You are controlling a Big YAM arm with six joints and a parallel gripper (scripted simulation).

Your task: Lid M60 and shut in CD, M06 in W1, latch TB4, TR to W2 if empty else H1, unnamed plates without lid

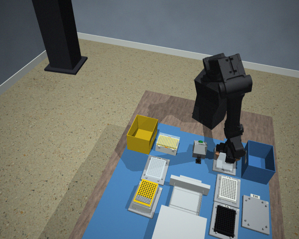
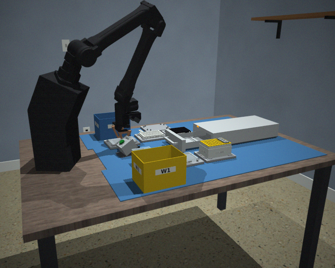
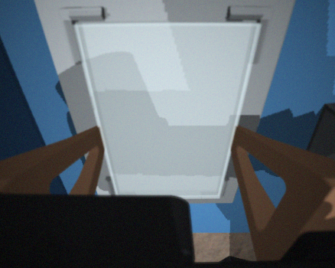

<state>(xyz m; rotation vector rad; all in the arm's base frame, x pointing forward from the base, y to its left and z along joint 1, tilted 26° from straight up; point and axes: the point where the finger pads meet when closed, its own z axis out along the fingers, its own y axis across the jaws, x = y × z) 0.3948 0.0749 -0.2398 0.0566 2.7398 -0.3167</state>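
Note:
My gripper [image 1: 223, 157] [image 2: 121, 133] [image 3: 167, 132] is down over the lid park [image 1: 216, 169] [image 3: 274, 46] beside the blue bin W2 [image 1: 257, 167] [image 2: 102, 124]. It is shut on the clear plate lid [image 1: 225, 165] [image 3: 165, 76], with one brown finger on each long side. The lid lies in the park's pocket. The white plate [image 1: 228, 188] [image 2: 151, 133] sits bare on the nest just in front of the park. The clear plate [image 1: 155, 167] sits on its nest near the yellow bin W1 [image 1: 141, 133] [image 2: 159, 170].
Tip box TB4 [image 1: 167, 143] stands with its clear lid shut, between W1 and the DONE key [image 1: 200, 148] [image 2: 125, 143]. Tip rack TR [image 1: 145, 192] [image 2: 215, 147] holds some tips. The cooler drawer [image 1: 187, 196] is open. A black plate [image 1: 224, 221] and the empty H1 nest [image 1: 255, 214] lie at the near right.

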